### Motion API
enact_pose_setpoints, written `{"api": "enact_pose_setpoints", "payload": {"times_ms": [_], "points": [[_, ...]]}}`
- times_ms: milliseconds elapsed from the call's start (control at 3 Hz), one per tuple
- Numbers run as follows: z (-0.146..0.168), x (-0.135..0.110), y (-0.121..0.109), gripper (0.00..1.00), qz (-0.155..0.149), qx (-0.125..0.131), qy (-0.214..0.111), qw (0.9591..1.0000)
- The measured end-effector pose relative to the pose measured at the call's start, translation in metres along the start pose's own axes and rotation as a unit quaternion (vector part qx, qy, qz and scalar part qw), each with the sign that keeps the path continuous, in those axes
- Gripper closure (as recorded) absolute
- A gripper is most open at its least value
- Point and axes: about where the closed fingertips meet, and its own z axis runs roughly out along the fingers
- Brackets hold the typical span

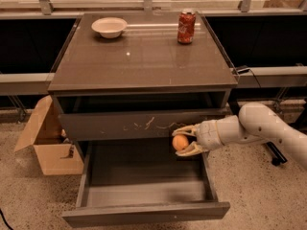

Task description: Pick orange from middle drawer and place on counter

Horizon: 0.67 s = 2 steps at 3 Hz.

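Note:
The orange (180,142) is held between the two pale fingers of my gripper (183,140), which is shut on it. The gripper reaches in from the right and holds the fruit above the right rear part of the open middle drawer (144,176), just below the scratched drawer front (144,124). The drawer's grey floor shows nothing else on it. The counter (144,56) is the glossy dark top of the cabinet, well above the gripper.
A white bowl (109,27) sits at the counter's back left and a red soda can (186,27) at its back right. An open cardboard box (48,145) stands on the floor left of the cabinet. My arm (259,128) extends in from the right.

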Motion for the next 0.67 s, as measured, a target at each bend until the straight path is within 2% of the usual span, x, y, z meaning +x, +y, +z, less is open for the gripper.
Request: {"api": "enact_pose_setpoints", "payload": {"times_ms": [333,667], "points": [[-0.0212,-0.0352,-0.0115,1.0,-0.067,0.002,-0.001,0.9978],[-0.0206,-0.035,-0.0114,1.0,-0.069,0.002,-0.002,0.9976]]}}
